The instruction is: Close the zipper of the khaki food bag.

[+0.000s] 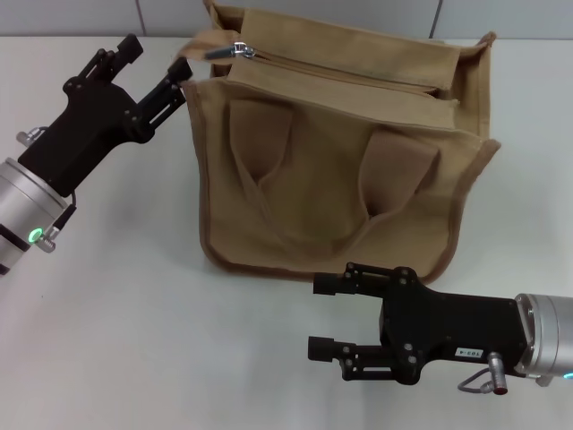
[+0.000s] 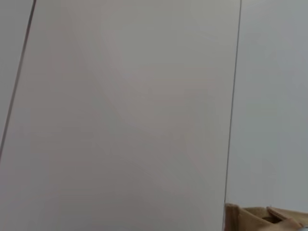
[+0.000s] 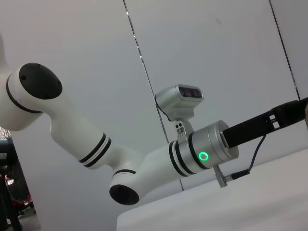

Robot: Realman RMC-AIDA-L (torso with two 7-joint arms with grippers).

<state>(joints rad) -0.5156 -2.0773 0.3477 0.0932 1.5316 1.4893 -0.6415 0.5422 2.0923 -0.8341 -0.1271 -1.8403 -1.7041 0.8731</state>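
The khaki food bag [image 1: 331,161] stands on the white table, its two flat handles hanging down its front. The zipper [image 1: 349,73] runs along its top, and the silver pull tab [image 1: 240,49] sits at the zipper's left end. My left gripper [image 1: 157,58] is open, just left of the bag's top left corner, and its nearer finger [image 1: 177,73] is close to the bag's edge. My right gripper [image 1: 322,315] is open and empty, low in front of the bag. The left wrist view shows only a corner of the bag [image 2: 260,217].
The white table [image 1: 116,340] spreads around the bag, with a grey panelled wall [image 2: 120,96] behind it. The right wrist view shows my left arm [image 3: 144,163] with a green light ring and the table's edge [image 3: 216,211].
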